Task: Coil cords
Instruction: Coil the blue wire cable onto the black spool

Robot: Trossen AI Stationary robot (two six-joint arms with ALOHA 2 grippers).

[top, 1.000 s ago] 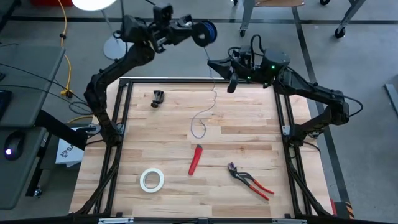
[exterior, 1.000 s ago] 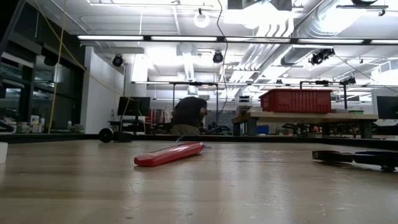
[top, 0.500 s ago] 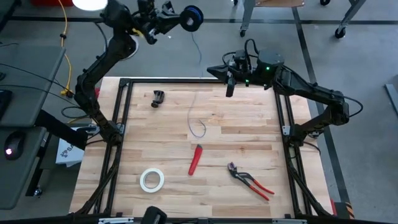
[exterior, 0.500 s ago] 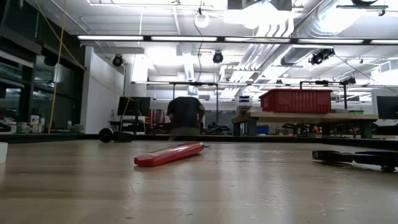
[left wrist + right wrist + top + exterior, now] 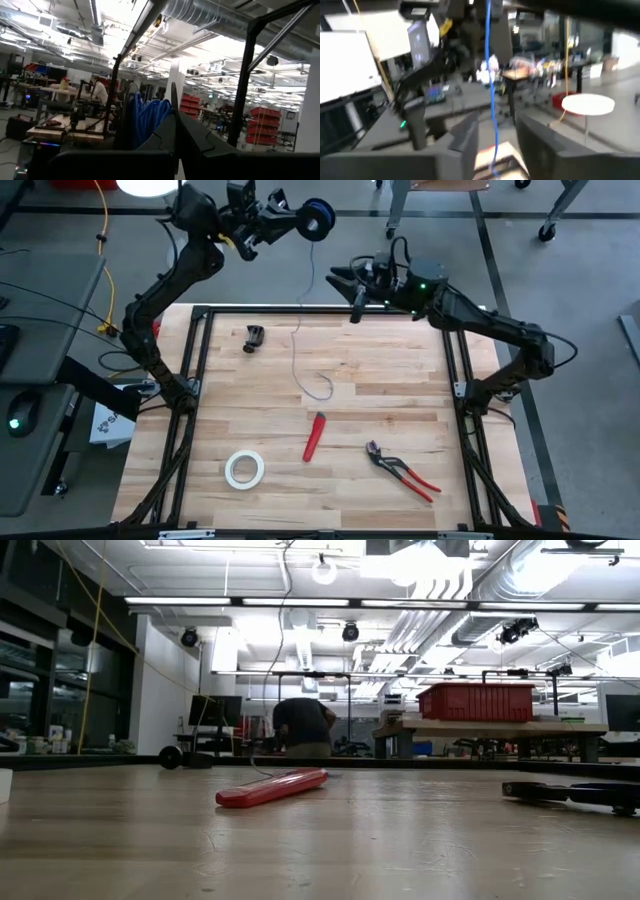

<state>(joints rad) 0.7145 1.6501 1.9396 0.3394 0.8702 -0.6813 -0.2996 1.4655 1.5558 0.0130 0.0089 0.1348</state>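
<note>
Your left claw point(image 5: 290, 218) is clenched on the black spool point(image 5: 316, 220), held up beyond the far edge of the tabletop point(image 5: 380, 400). The thin blue wire point(image 5: 300, 330) hangs from the spool down to the tabletop, ending in a loose loop just beyond the red tool point(image 5: 314, 436). Your right claw point(image 5: 345, 283) sits near the wire with its fingers parted and the wire hanging just in front of them, grasping nothing.
</note>
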